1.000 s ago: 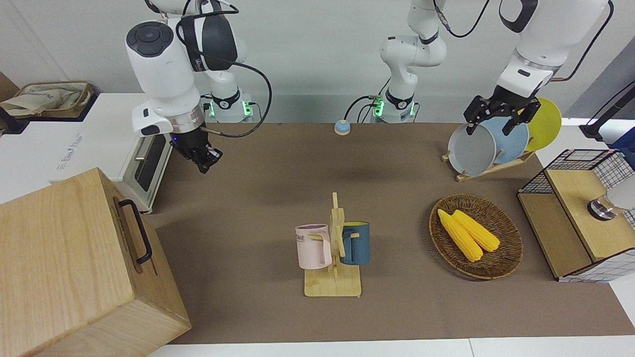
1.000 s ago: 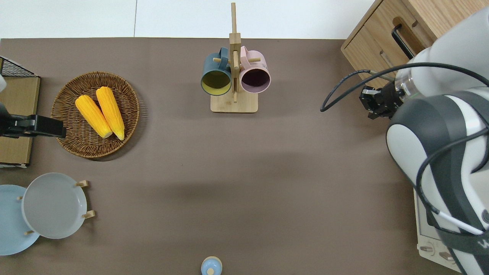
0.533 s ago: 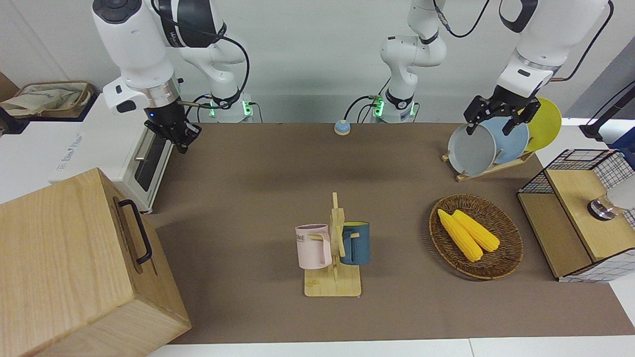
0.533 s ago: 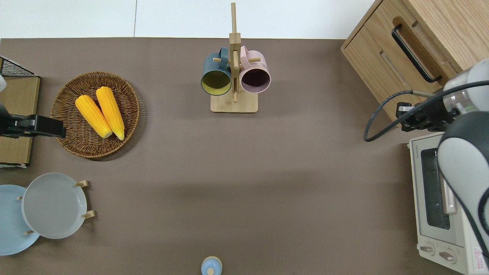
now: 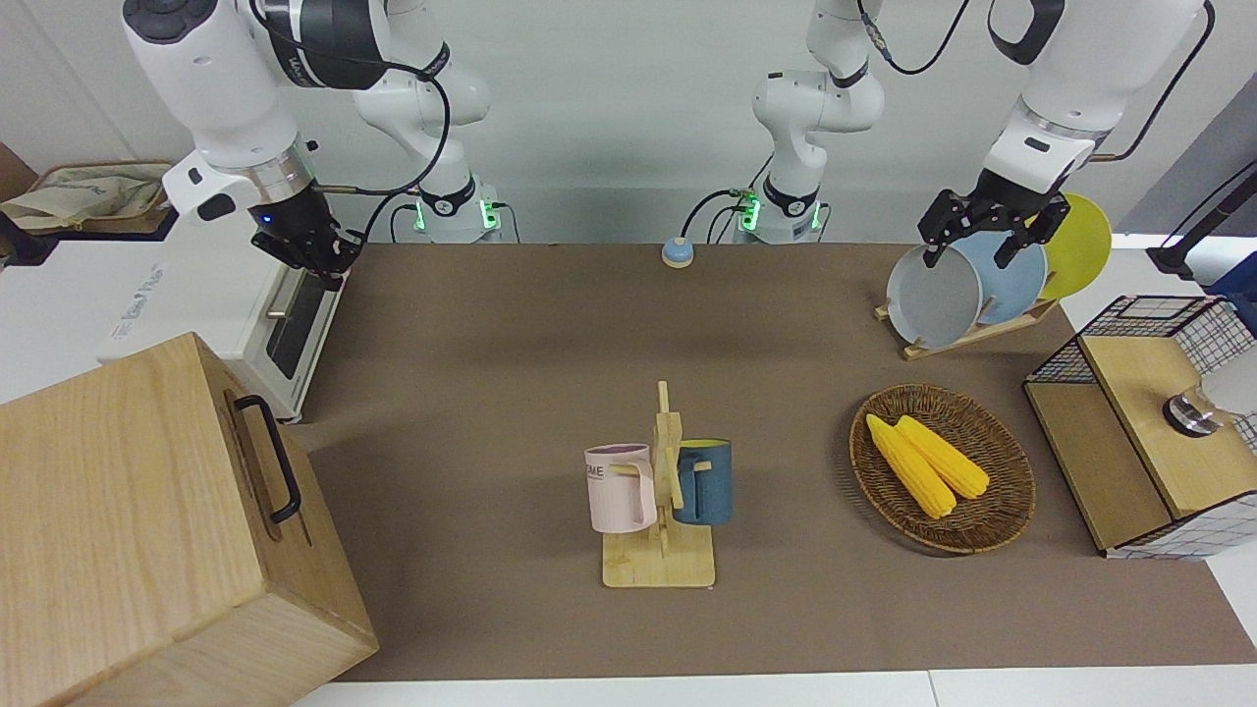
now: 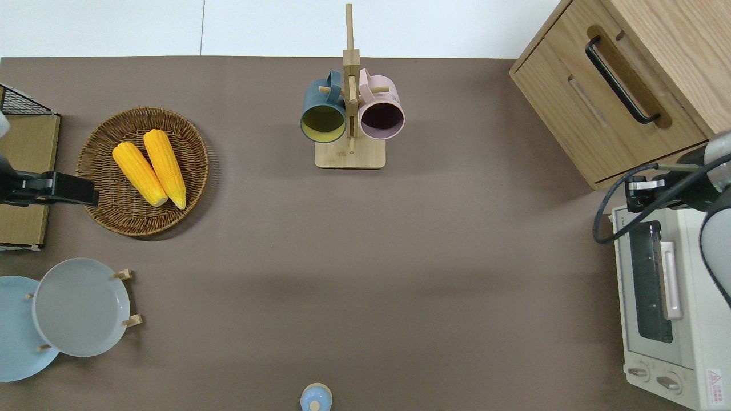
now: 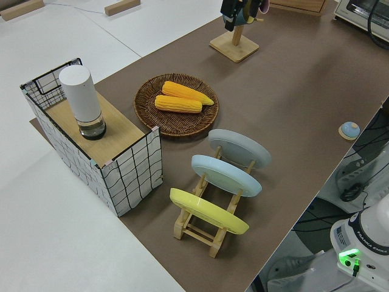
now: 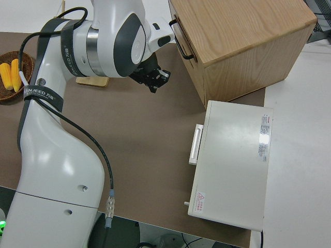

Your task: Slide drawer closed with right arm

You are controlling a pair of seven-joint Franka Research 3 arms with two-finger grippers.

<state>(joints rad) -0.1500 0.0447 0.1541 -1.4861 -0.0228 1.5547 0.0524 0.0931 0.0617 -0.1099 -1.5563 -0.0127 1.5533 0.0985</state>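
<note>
Overhead view shows me the right gripper (image 6: 635,188) at the right edge of the frame, up in the air over the corner of the white toaster oven (image 6: 668,319) that lies closest to the wooden cabinet (image 6: 674,34). I cannot tell if its fingers are apart or together; it carries nothing that I can see. In the front view the same gripper (image 5: 316,257) is in the upper left, with a small blue light on it. The drawer (image 6: 605,108) sits in the upper right corner of the overhead frame, its front flush with the cabinet and its black handle (image 6: 619,80) free. The left arm is parked.
</note>
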